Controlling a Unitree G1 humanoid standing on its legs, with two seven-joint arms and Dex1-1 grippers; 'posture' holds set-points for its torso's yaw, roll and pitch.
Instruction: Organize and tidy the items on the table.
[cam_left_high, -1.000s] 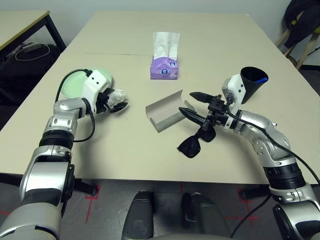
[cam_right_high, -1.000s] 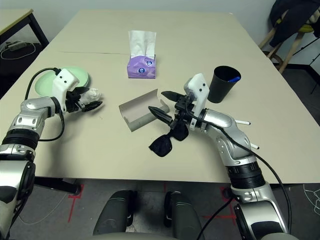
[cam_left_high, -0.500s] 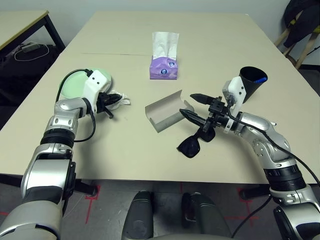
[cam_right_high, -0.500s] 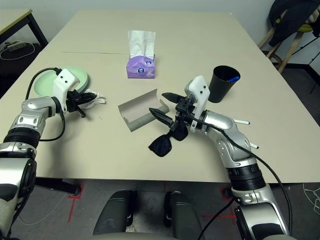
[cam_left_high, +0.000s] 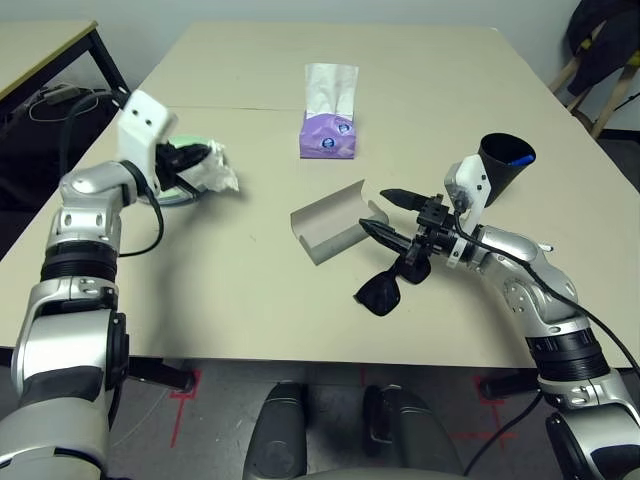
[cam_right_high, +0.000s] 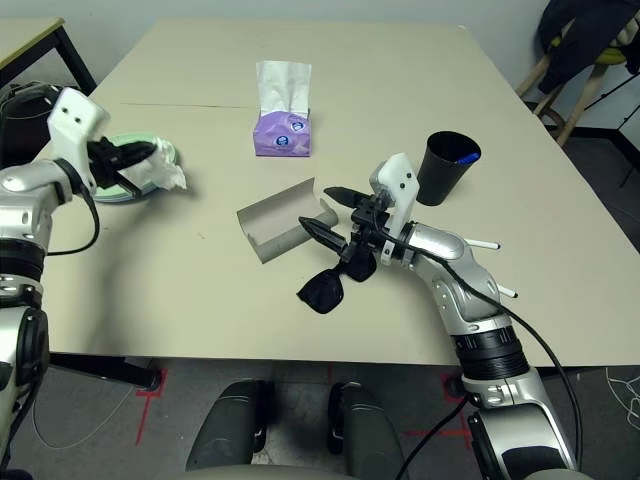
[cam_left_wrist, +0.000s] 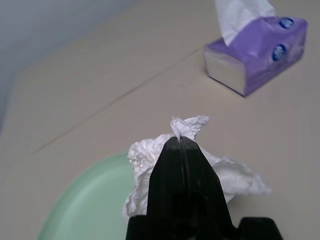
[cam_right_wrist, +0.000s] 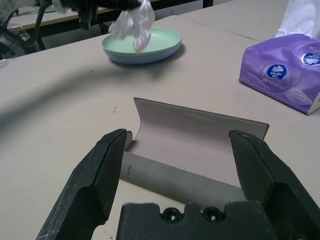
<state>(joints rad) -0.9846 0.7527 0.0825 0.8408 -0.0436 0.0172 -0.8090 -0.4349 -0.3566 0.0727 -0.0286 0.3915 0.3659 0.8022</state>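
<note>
The black sunglasses (cam_left_high: 385, 288) are being left on the table (cam_left_high: 250, 290) just below the right gripper (cam_left_high: 388, 212), whose fingers are being kept wide apart, facing the open glasses case (cam_left_high: 335, 225). Farther off, the crumpled white tissue (cam_left_high: 212, 172) is being pinched tight by the left gripper (cam_left_high: 198, 160), above the plates (cam_right_wrist: 141, 45).

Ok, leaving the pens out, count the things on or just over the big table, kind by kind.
Plates: 2
Crumpled tissue: 1
Tissue box: 1
Glasses case: 1
Sunglasses: 1
Cup: 1
Total: 7
</note>
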